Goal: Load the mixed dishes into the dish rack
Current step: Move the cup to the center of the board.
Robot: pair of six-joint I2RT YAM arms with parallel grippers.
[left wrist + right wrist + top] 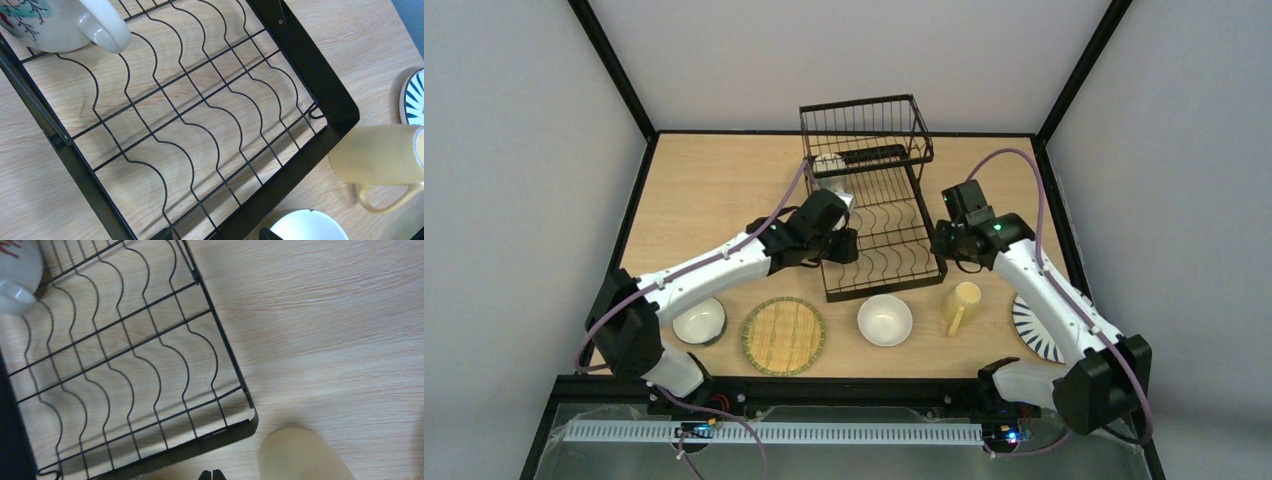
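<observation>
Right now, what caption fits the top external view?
Left arm and right arm reach toward the dish rack; bowl, bamboo plate, second bowl, yellow mug, striped plate wait unloaded.

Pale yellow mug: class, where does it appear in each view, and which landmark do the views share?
Top external: pale yellow mug front, right of centre.
Left wrist: mug at right edge.
Right wrist: mug blurred, bottom edge.
Shared landmark: near right corner of dish rack, beside it.

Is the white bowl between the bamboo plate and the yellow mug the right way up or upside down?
Right way up: seen from above, the white bowl shows its hollow white inside, rim facing up.
</observation>
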